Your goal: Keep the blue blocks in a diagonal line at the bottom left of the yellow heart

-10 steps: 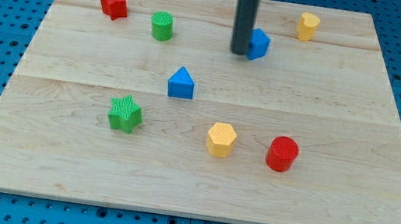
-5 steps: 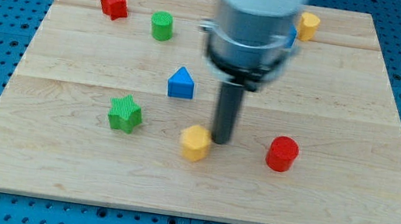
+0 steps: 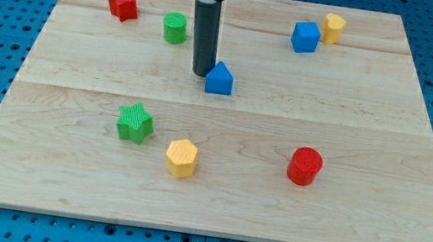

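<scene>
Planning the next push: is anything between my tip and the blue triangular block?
Nothing visible: my tip sits right against the blue triangular block, on its left in the view.

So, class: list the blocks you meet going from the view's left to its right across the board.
red star → green star → green cylinder → yellow hexagon → blue house-shaped block → blue cube; the red cylinder and upper yellow block come last.

Desk [image 3: 370, 236]: pale, smooth, matt wood with visible grain. Green star block [image 3: 136, 122]: ridged plastic. Rod above my tip [image 3: 200, 73]: dark, matt.
</scene>
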